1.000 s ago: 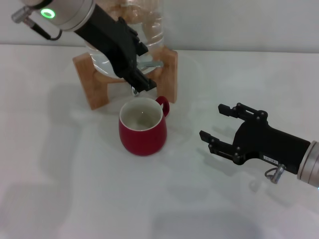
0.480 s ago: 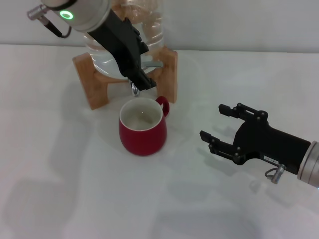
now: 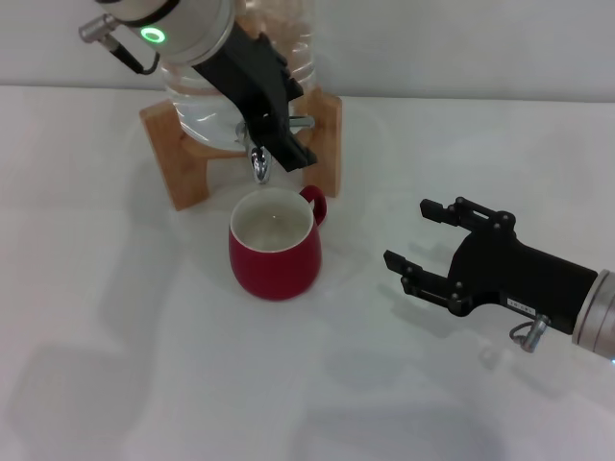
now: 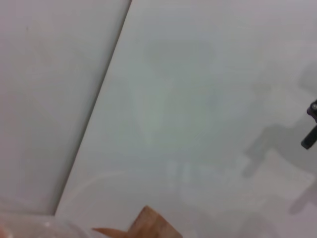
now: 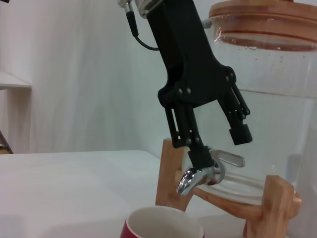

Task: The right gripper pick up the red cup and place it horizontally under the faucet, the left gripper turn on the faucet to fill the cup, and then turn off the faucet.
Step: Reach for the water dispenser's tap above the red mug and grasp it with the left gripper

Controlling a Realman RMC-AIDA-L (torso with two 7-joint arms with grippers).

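White tabletop [image 3: 144,365] spreads below me. On it the red cup [image 3: 275,246] stands upright under the faucet [image 5: 200,173]. At that tap my left gripper [image 5: 218,141] spreads its fingers around the lever. My right gripper [image 3: 437,245] hovers well apart, fingers spread, empty.

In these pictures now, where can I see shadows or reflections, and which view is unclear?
Head view: soft grey shadows lie on the white table; the faucet glints above the red cup. Right wrist view: the clear jug shows reflections. Left wrist view: mostly bare blurred table, with a faint shadow.
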